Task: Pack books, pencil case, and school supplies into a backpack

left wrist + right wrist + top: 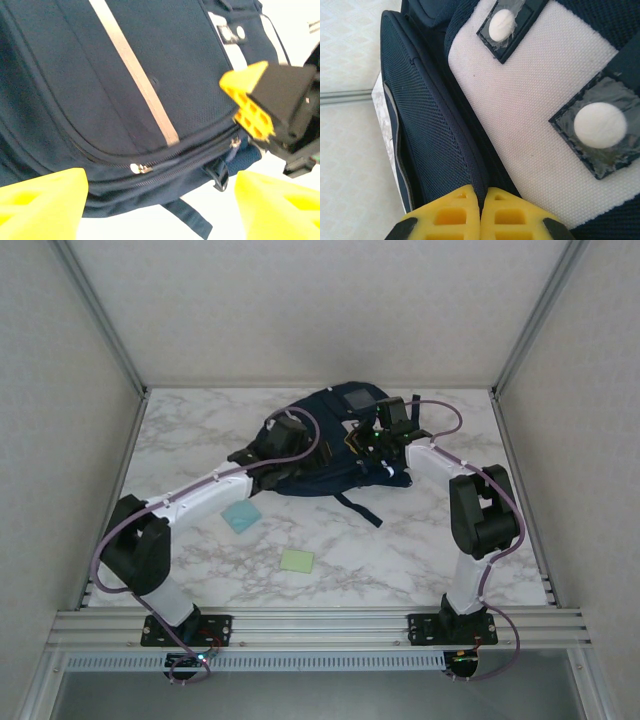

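The navy-blue fabric backpack [330, 410] lies at the far middle of the white marble table [400, 540]. The open left gripper [161, 192] hovers nearest its crosswise zip line; the silver zip pull [139, 168] lies just ahead, left of centre. The right gripper [480, 200], closed, rests against a right-side seam.

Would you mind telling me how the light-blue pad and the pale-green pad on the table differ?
The light-blue pad is larger than the pale-green pad. The light-blue pad lies turned cornerwise, close to the backpack; the pale-green pad sits squarer to the edge of the table, nearer the arm bases. Both lie flat on the table, outside the backpack.
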Robot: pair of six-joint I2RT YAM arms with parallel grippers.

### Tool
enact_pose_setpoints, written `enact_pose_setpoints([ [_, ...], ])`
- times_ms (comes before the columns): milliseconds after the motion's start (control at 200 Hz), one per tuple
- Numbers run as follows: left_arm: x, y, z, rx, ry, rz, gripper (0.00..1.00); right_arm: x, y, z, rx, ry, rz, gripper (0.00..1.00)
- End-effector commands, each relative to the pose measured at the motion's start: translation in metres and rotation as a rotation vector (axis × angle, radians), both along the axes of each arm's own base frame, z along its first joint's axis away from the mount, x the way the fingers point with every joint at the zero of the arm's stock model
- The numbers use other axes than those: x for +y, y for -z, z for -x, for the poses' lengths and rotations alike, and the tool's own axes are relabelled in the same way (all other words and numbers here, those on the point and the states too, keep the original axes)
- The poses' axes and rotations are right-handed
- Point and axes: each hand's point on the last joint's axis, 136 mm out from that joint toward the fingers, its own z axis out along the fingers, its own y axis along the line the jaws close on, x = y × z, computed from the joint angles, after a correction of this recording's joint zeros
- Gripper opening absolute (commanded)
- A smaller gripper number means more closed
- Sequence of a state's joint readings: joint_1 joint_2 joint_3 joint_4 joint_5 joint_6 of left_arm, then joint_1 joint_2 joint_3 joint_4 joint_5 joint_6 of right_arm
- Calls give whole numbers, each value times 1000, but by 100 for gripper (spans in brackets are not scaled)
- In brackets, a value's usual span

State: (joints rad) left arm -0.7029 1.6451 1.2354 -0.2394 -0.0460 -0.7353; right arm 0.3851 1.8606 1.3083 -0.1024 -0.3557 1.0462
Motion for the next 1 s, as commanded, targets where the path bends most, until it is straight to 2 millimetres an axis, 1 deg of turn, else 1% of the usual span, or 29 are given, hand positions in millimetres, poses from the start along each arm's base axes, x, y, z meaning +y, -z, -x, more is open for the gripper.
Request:
enact_pose_setpoints([
  [0, 7, 19, -1, 9, -23, -89, 76, 16, -45, -16, -114, 8, -92, 0],
  [75, 6, 25, -2, -4, -20, -156, 75, 16, -45, -15, -112, 9, -98, 0],
  [100, 6, 30, -3, 1, -23, -176, 74, 16, -45, -15, -111, 11, -100, 0],
  [245, 6, 53, -6, 31, -45, -193, 70, 18, -45, -14, -113, 11, -109, 0],
  [355, 0, 63, -13, 39, -43, -206, 69, 20, -45, -14, -112, 9, -118, 0],
  [400, -1, 65, -17, 38, -56, -213, 69, 21, -46, -13, -114, 6, -121, 0],
  [501, -2, 59, -26, 13, -82, -221, 72, 21, -46, -12, -113, 2, -121, 0],
  [571, 3, 56, -33, 5, -121, -226, 74, 21, -45, -10, -115, 2, -121, 0],
  [626, 5, 54, -37, 6, -148, -214, 73, 20, -44, -10, -116, 1, -121, 0],
  [651, 6, 55, -38, 8, -154, -210, 72, 21, -44, -10, -118, -1, -122, 0],
  [691, 8, 56, -40, 12, -164, -211, 66, 20, -42, -9, -116, -3, -124, 0],
  [716, 11, 57, -41, 15, -171, -215, 61, 21, -42, -8, -116, -6, -124, 0],
  [756, 15, 59, -41, 26, -176, -228, 45, 20, -42, -8, -117, -6, -122, 0],
  [776, 18, 60, -40, 32, -177, -237, 39, 19, -41, -8, -118, -6, -120, 0],
  [856, 33, 58, -35, 45, -183, -276, 22, 16, -39, -8, -118, -6, -112, 0],
  [891, 40, 55, -32, 42, -182, -298, 20, 14, -39, -9, -120, -3, -111, 0],
  [996, 69, 44, -18, 38, -171, -399, 21, 12, -39, -10, -118, -7, -118, 0],
])
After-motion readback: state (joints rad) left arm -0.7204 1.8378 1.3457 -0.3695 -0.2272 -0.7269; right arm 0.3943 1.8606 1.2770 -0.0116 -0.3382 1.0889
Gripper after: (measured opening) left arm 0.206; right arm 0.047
